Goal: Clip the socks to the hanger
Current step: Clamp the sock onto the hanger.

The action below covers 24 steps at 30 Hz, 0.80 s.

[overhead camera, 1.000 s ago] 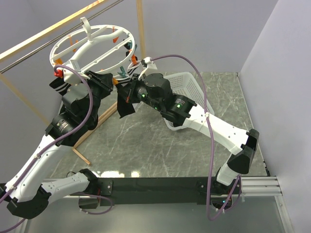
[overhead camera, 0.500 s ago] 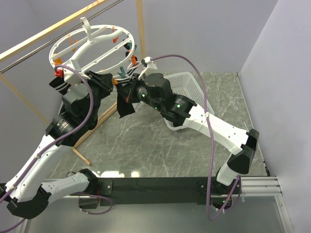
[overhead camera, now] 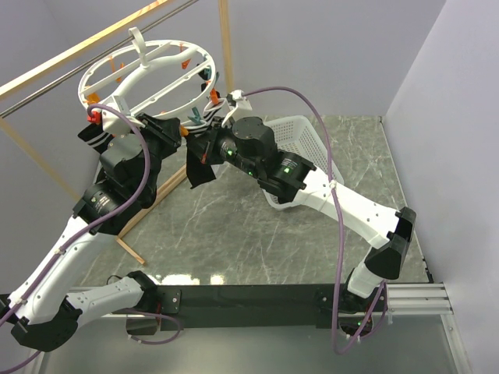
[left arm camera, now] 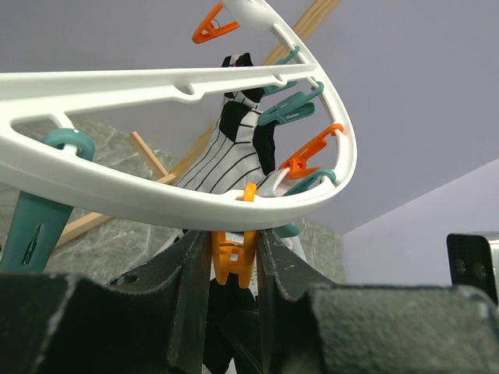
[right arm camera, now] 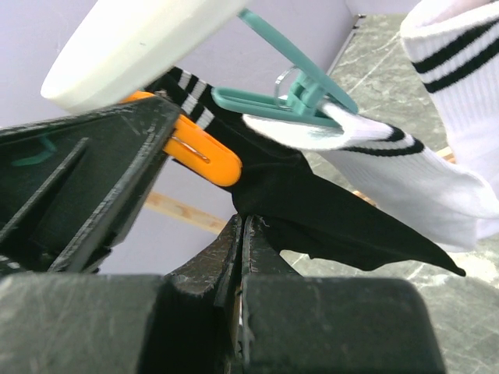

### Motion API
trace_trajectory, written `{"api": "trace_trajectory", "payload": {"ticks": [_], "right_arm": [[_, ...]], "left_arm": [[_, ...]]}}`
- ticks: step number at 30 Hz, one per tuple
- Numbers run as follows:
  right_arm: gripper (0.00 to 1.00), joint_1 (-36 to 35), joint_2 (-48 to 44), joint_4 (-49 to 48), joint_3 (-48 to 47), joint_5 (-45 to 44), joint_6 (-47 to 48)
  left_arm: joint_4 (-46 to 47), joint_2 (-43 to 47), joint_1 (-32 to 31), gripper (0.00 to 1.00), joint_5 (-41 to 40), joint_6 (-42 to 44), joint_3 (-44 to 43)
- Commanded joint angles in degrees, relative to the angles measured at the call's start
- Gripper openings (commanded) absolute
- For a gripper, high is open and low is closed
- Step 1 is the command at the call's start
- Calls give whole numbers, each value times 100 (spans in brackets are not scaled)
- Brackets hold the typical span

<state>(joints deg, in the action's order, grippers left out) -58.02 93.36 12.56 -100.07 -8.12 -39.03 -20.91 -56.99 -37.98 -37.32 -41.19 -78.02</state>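
Observation:
The round white hanger (overhead camera: 148,74) hangs from the rail at the back left, with orange and teal clips round its ring (left arm camera: 156,187). My left gripper (overhead camera: 176,133) is shut on an orange clip (left arm camera: 234,255) under the ring, its fingers (left arm camera: 195,273) pressing the clip's sides. My right gripper (overhead camera: 204,150) is shut on a black sock (overhead camera: 199,169), holding its top edge right at that orange clip (right arm camera: 199,152). The black sock (right arm camera: 327,206) hangs down from the pinched jaws. A teal clip (right arm camera: 288,97) beside it holds a white striped sock (right arm camera: 398,167). A black striped sock (left arm camera: 234,144) hangs across the ring.
A white mesh basket (overhead camera: 304,132) stands on the marble table behind my right arm. A wooden frame post (overhead camera: 226,47) and a metal rail (overhead camera: 47,89) carry the hanger. A wooden floor bar (overhead camera: 148,210) runs under my left arm.

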Motion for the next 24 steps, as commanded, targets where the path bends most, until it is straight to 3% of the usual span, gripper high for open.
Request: {"api": "trace_trajectory", "payload": {"ticks": [1,24], "right_arm": [[0,-87,-20,-376,-250,-49,123],[0,-87,112,-315,-312,21,220]], "left_arm": [[236,83,-17,11,-38,23,50],[289,92,-17,11,304,-179,-29]]}}
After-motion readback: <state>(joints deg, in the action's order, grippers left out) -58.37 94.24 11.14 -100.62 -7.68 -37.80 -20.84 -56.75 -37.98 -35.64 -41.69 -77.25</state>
